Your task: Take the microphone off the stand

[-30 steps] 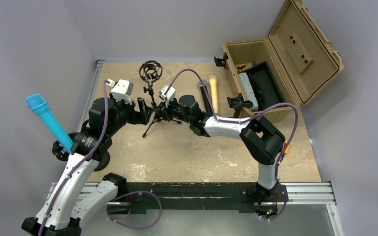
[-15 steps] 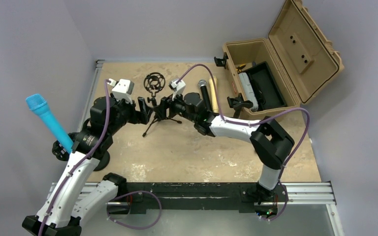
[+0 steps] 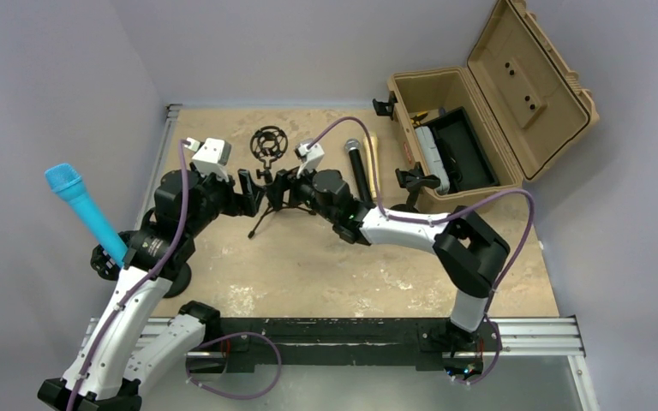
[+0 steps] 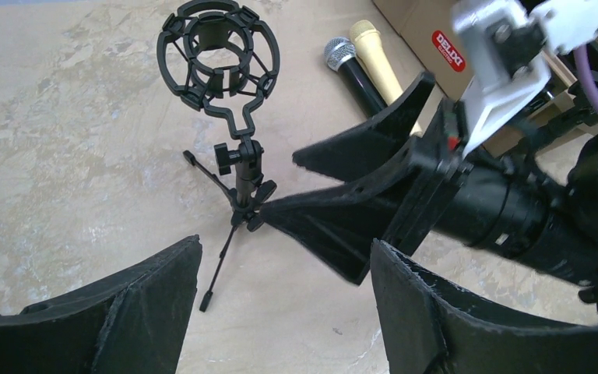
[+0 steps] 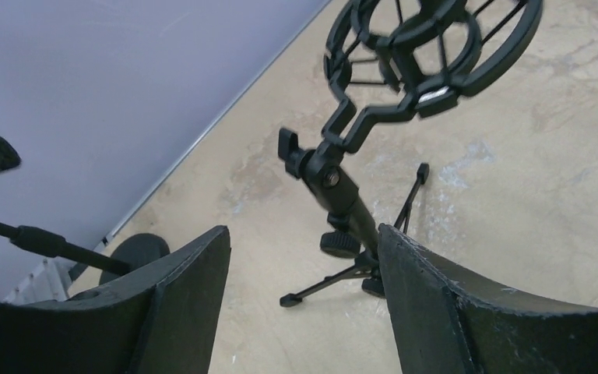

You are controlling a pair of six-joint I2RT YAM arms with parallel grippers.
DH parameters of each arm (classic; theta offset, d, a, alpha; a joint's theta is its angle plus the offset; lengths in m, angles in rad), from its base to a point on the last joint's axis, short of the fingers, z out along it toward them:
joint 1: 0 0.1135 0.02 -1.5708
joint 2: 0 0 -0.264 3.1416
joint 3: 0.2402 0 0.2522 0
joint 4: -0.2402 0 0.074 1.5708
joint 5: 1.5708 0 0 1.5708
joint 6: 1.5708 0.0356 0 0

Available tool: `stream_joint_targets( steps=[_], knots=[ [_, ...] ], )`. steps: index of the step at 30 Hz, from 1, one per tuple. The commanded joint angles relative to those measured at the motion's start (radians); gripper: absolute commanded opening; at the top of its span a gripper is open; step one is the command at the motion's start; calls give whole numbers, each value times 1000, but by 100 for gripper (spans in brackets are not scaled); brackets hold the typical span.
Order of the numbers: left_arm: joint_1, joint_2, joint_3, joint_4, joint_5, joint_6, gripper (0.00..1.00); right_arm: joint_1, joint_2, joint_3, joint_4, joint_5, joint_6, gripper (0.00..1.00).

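A small black tripod stand stands upright at the table's back middle. Its ring-shaped shock mount holds nothing. My right gripper is open, and the stand's post is just off its right finger. From the left, my left gripper faces the stand, open and empty. A black microphone with a silver head lies on the table. A blue microphone sits tilted on another stand at the far left.
A gold microphone lies beside the black one. An open tan case stands at the back right. The blue microphone's stand has a round black base close to my left arm. The two grippers nearly touch at the tripod.
My right gripper has opened and let go of the tripod stand's post. The shock mount has shifted slightly right and nearer. The left arm has barely moved.
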Motion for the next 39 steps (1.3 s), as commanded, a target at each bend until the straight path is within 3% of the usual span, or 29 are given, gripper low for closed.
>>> stream_joint_targets(
  steps=[1,9,17,23,33,37,39],
  knots=[
    [8,-12,3,27,-8,-24,77,76,51,30,-21,216,-15,68],
    [8,-24,4,27,-4,-24,77,109,167,67,9,386,27,67],
    [8,-31,4,28,-4,-24,77,101,281,141,127,474,-8,52],
    [8,-34,2,29,-4,-25,77,27,371,213,197,493,-34,37],
    [8,-23,1,33,0,-25,77,-75,555,533,167,494,-148,33],
    [9,-25,-1,32,-9,-21,77,-78,589,573,154,503,-206,13],
    [9,-22,0,32,-11,-21,77,-76,571,536,183,506,-219,8]
  ],
)
